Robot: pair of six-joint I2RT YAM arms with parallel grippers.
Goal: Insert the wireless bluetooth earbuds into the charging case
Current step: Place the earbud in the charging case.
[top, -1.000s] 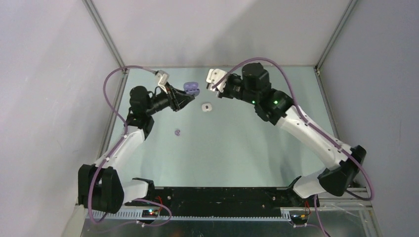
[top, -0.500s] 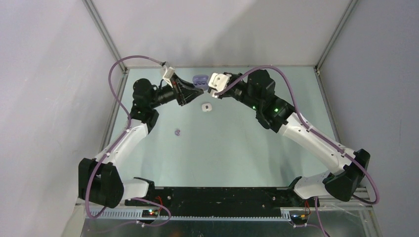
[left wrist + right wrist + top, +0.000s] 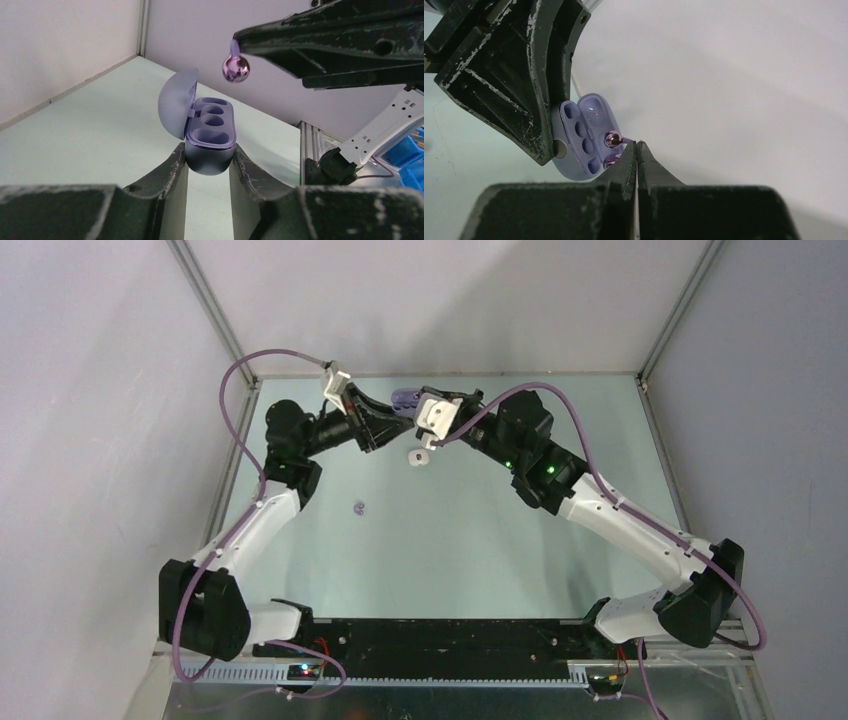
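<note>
An open purple charging case sits pinched between the fingers of my left gripper, lid swung to the left and its sockets facing up. My right gripper is shut on the thin end of a shiny purple earbud. In the left wrist view that earbud hangs just above and right of the case's sockets, apart from it. From above, both grippers meet at the back middle, around the case. A second purple earbud lies loose on the table.
A small white piece lies on the table just below the two grippers. The enclosure's back wall stands close behind them, and a corner post rises at the back left. Purple cables arc over both arms.
The left arm has carried the case right and toward the back wall. The right gripper has risen with the earbud until it hangs next to the open case.
</note>
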